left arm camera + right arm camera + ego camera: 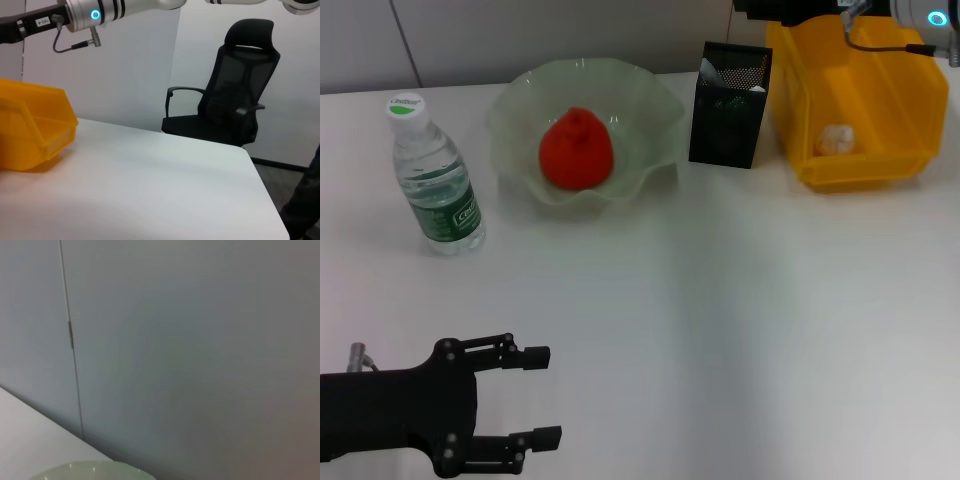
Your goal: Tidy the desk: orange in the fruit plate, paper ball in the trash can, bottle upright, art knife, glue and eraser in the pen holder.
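The orange (577, 148) lies in the pale-green fruit plate (650, 95) at the back. The bottle (435, 177) stands upright to its left. The black mesh pen holder (729, 106) stands right of the plate, with something white showing at its top. The paper ball (834, 139) lies inside the yellow trash can (890, 150). My left gripper (542, 396) is open and empty near the front left of the desk. My right arm (840, 15) hangs above the trash can at the top right edge; its gripper is out of view. The art knife, glue and eraser are out of sight.
The left wrist view shows the trash can (30, 127), the desk's right end and a black office chair (225, 107) beyond it. The right wrist view shows the wall and the fruit plate's rim (90, 471).
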Motion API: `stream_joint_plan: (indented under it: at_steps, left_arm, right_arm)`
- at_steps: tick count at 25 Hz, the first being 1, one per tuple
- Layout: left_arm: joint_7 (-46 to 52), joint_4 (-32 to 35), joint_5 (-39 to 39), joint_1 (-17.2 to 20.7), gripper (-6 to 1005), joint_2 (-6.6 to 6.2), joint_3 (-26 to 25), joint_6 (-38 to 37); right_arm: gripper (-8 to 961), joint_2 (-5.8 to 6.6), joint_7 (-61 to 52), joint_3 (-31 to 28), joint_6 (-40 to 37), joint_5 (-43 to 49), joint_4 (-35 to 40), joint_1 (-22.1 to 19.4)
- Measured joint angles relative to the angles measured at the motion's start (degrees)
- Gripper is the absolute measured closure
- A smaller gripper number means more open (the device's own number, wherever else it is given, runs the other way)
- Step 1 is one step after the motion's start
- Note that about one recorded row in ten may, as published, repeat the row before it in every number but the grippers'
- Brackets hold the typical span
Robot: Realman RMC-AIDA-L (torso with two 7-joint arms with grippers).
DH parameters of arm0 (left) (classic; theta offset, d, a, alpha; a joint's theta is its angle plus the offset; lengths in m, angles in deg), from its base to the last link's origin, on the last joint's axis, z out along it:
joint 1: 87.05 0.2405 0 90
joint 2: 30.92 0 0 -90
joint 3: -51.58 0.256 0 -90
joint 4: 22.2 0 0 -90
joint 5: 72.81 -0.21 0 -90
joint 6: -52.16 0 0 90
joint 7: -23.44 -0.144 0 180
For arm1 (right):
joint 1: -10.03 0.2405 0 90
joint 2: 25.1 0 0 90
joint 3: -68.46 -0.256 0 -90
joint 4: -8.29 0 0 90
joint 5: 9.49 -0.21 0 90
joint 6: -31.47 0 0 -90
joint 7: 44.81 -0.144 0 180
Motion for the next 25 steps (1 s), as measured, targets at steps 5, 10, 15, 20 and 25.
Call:
stream_joint_plan:
  at_steps: [5,10,15,20,25]
  left_arm:
    - [0.8,0.0,0.6,0.1,218,-0.02,-0.2,-0.6]
    - [2.7,0.0,1.9,-0.1,217,-0.14,-0.2,-0.7]
    - [4.0,-0.4,3.3,0.1,217,-0.25,-0.3,-0.7]
    - [4.3,-1.5,3.4,-0.2,217,-0.52,-0.3,-1.1]
    - [5.4,-1.5,2.6,-0.8,218,-0.69,0.2,-0.9]
  right_arm:
    - [368,-2.26,-4.9,-0.1,-7.8,-0.6,12.1,-6.5]
    - [279,-4.91,-6.4,0.3,-22.5,-9.8,27.9,-19.2]
    - [280,-4.97,-4.5,0.3,-36.7,-18.3,30.7,-29.5]
    - [282,-5.28,2.6,0.5,-47.1,-19.6,27.5,-34.9]
    - [283,-5.29,10.5,1.0,-52.2,-19.7,20.6,-35.9]
